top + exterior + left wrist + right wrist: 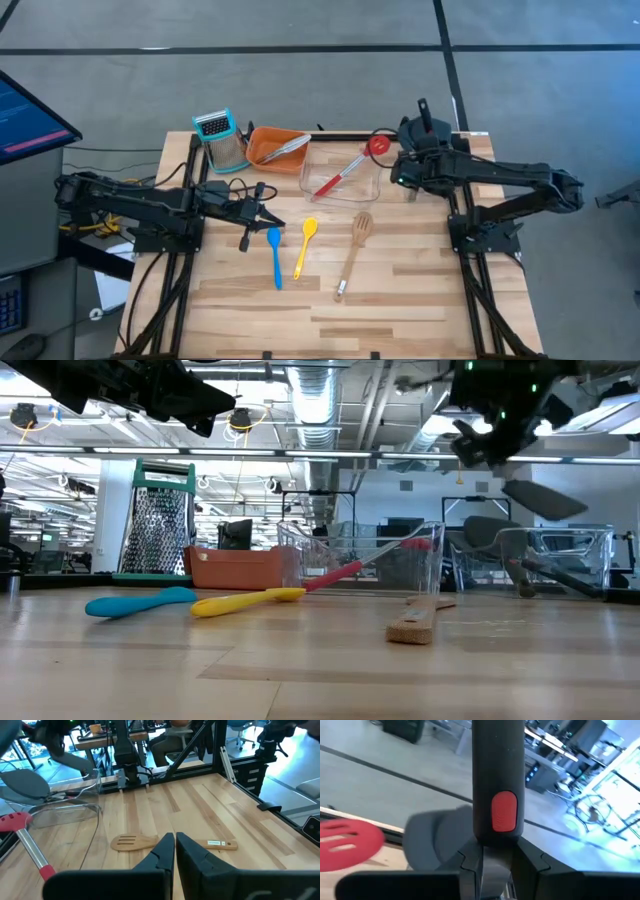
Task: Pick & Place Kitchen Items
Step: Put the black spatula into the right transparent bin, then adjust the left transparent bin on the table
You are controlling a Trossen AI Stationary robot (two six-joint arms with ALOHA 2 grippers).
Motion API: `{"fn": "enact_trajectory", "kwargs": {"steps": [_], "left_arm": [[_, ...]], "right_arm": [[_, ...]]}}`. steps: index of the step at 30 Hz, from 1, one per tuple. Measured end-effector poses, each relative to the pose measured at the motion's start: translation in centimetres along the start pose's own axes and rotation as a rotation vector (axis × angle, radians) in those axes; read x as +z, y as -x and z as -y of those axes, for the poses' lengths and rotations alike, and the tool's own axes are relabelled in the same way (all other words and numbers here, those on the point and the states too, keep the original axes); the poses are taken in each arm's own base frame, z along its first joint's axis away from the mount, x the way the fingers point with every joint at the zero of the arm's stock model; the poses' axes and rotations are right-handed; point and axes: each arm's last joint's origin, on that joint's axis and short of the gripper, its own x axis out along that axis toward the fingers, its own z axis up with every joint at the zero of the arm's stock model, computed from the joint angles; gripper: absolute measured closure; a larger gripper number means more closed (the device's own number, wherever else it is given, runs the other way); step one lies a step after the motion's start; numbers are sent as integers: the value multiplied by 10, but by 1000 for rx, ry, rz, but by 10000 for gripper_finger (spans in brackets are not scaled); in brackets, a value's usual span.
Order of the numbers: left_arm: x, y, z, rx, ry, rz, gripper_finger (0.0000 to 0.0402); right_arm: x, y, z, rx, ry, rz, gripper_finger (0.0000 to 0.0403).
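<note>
1. Three utensils lie loose mid-desk: a blue spoon (275, 255), a yellow spoon (305, 246) just beside it at 3 o'clock, and a wooden slotted spatula (354, 252) farther toward 3 o'clock.
2. A red-handled utensil (340, 176) leans in the clear bin (372, 191) at 12 o'clock; silver tongs (287, 147) rest in the orange tray (266, 140) beside a grater (221, 138).
3. All look light and stiff. The spoons' smooth handles may slip, so mid-handle seems the best hold; the wooden handle should grip more surely.
4. The right gripper (496, 857), above the desk's 1 o'clock corner, is closed narrowly on a black utensil (498, 780), handle with a red patch, clamped at its neck.
5. The left gripper (174, 852), at 9 o'clock near the blue spoon, is fully closed and empty.
</note>
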Motion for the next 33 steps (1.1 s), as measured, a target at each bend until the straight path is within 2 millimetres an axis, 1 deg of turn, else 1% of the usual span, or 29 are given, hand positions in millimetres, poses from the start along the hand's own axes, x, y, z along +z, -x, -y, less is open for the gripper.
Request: {"fn": "enact_trajectory", "kwargs": {"steps": [6, 12, 18, 22, 24, 30, 33], "left_arm": [[0, 0, 0, 0, 0, 1, 399], [0, 0, 0, 0, 0, 1, 399], [0, 0, 0, 0, 0, 1, 399], [0, 0, 0, 0, 0, 1, 399], [0, 0, 0, 0, 0, 1, 399], [0, 0, 0, 0, 0, 1, 399], [0, 0, 0, 0, 0, 1, 399]], "right_arm": [[-24, -23, -8, -60, -44, -23, 341], [-42, -37, -10, -94, -72, -43, 341], [-46, -44, -18, -37, -82, -95, 341], [-44, -47, -21, 3, -90, -111, 340], [-43, -50, -22, 17, -82, -127, 325], [-44, -54, -21, 59, 9, -174, 237], [-39, -53, -20, 66, 10, -175, 198]]}}
